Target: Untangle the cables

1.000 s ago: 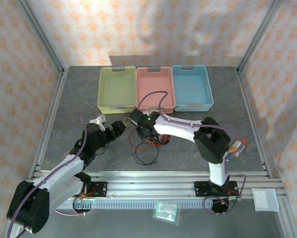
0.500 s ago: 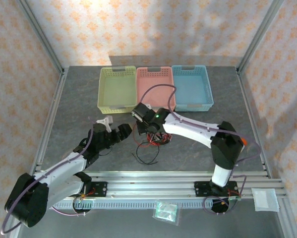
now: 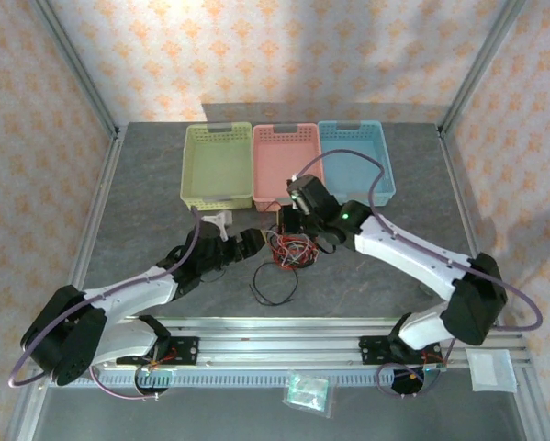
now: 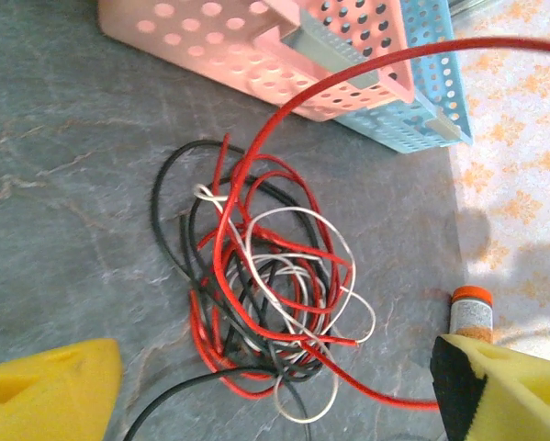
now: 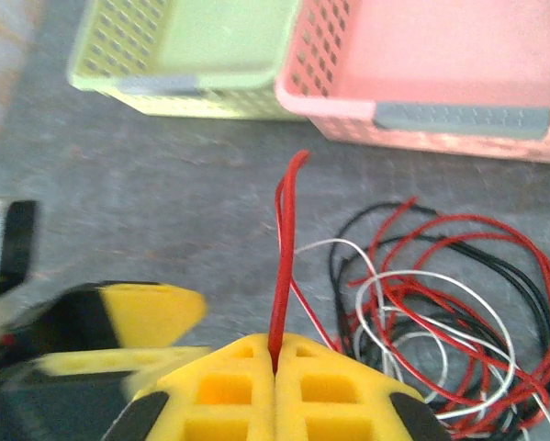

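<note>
Both arms are reaching inward over the counter: we're pinching a red cable in the fully closed right hand and hovering the left hand wide open, empty.

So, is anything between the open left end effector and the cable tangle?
Nothing visible: only bare table lies between the left end effector and the tangle. The right end effector, shut on one red cable, holds it arching above the rest.

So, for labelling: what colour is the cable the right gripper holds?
Red; the cable shows best in the right wrist view.
</note>
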